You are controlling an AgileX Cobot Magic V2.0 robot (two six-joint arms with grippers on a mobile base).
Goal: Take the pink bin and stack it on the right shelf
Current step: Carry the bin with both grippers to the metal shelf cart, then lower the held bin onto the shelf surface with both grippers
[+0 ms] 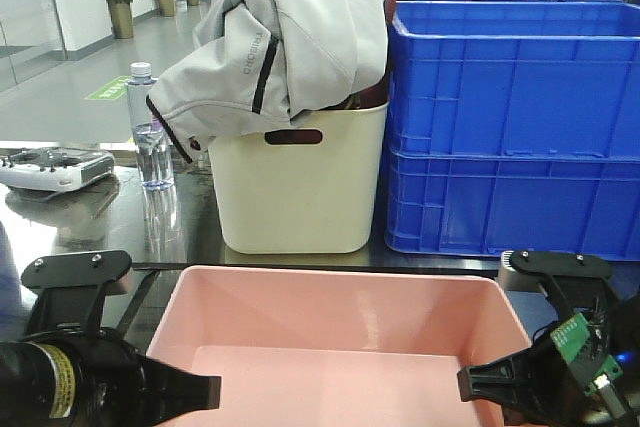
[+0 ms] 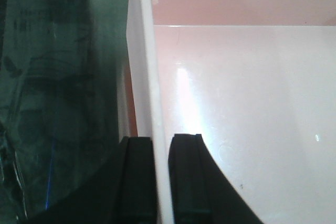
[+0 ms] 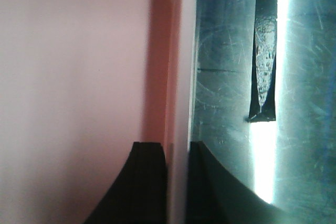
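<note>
Pink bin [image 1: 340,319]: empty, probably light, stiff, slippery-walled. Left gripper [image 2: 161,182] clamps its left rim; right gripper [image 3: 177,182] clamps its right rim.

The shallow rectangular plastic tub [image 1: 340,317] is plain pale pink; the taller slot-handled plastic bin [image 1: 300,197] cream; the stacked plastic crates [image 1: 510,127] solid blue; the draped fabric jacket [image 1: 270,37] light grey, black-trimmed; the reflective metal shelf surface [image 3: 226,77] grey, black-taped.
</note>
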